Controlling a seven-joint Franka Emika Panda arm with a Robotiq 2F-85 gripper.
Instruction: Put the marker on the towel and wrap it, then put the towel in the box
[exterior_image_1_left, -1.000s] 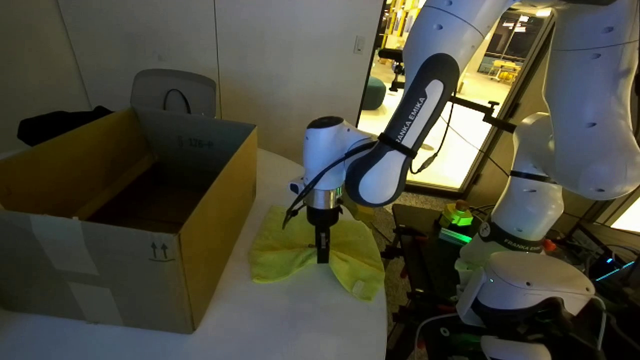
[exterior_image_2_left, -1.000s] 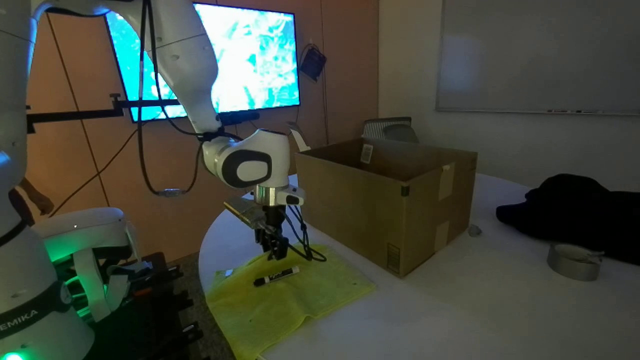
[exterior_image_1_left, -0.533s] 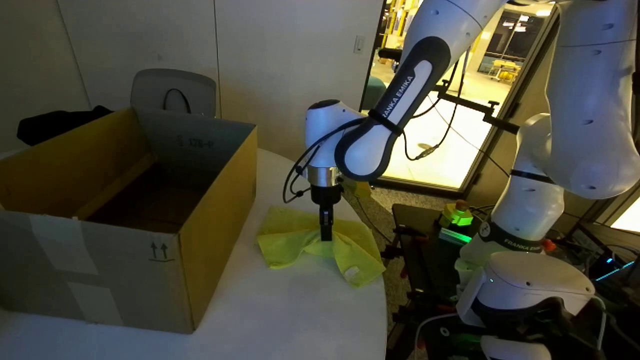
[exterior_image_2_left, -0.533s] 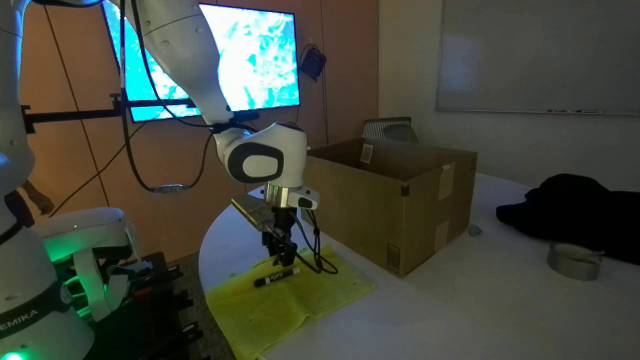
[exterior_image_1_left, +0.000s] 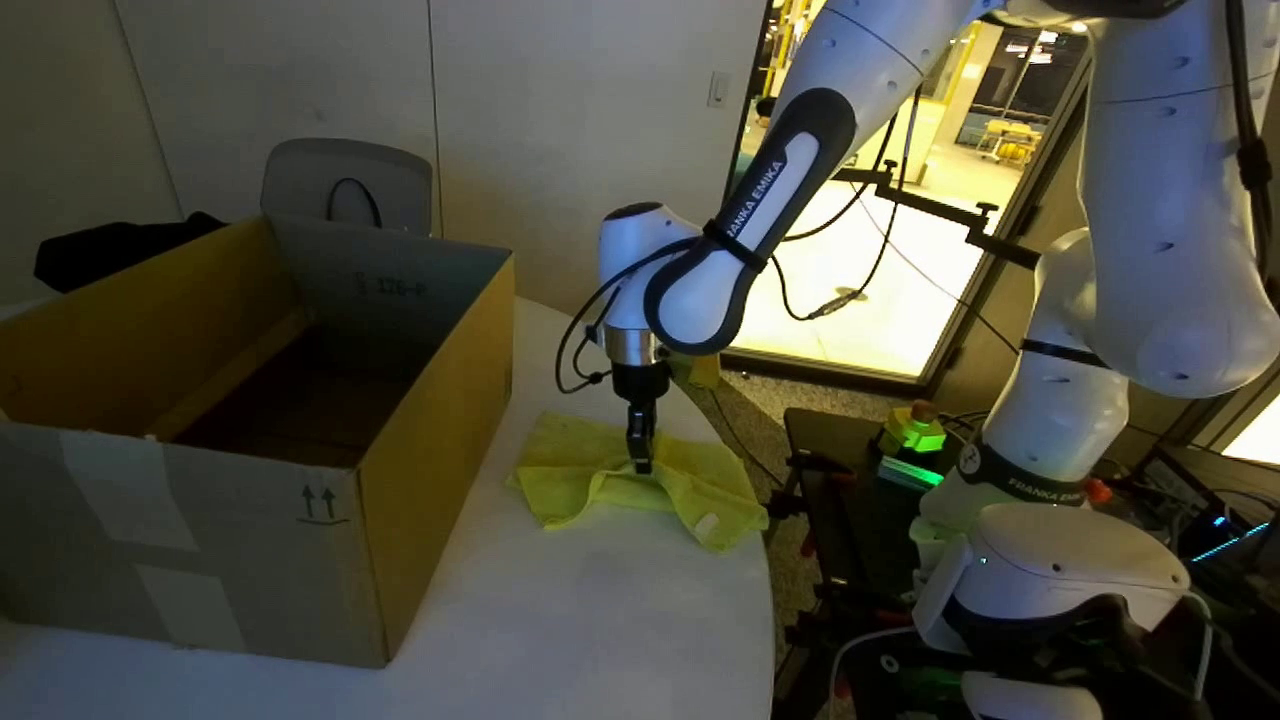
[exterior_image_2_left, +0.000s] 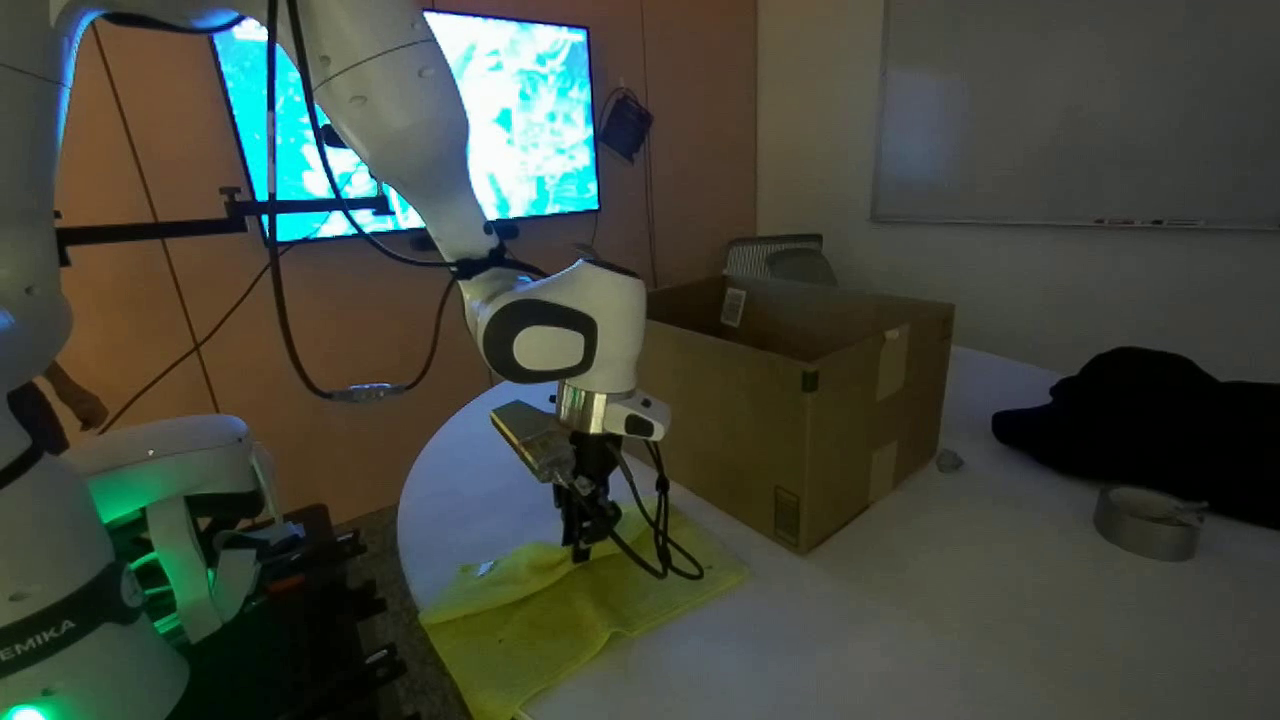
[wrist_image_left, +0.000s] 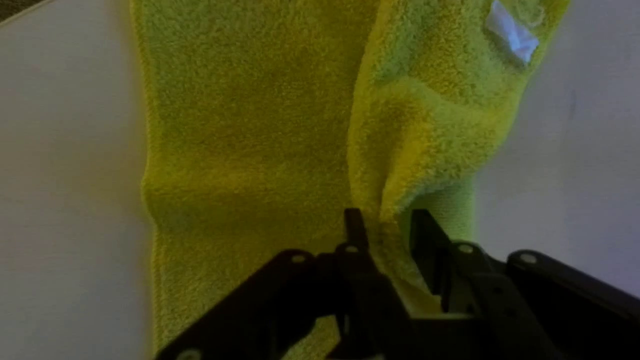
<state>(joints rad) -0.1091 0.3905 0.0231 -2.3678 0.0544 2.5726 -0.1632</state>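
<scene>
- Mid-wrap: the tool (exterior_image_1_left: 642, 468) points down at a yellow towel (wrist_image_left: 240, 130) on a white desk (exterior_image_1_left: 600, 640), one side of the cloth lying over in a rumpled fold (wrist_image_left: 440, 130).
- In the wrist view its fingers (wrist_image_left: 355, 225) stand slightly parted, the ridge of the fold running between them; space shows beside one finger, so the cloth looks unclamped.
- The marker appears in no view. It probably lies beneath the fold — a judgement, since the cloth hides whatever is under it.
- Wrapping seems to be the step in hand, and only partly done: a broad stretch of towel lies flat beside the fold.
- The box (exterior_image_1_left: 430, 480), uncovered at the top, stands on the desk just beside the towel, apart from it; its turn appears to come last.
- The next move calls for the tool to lift clear without dragging the fold back, then turn the remaining cloth over; a snagged edge could bare the marker.
- After that, likely, comes a firm grasp through the whole bundle — and a lift high enough to pass the box's wall.
</scene>
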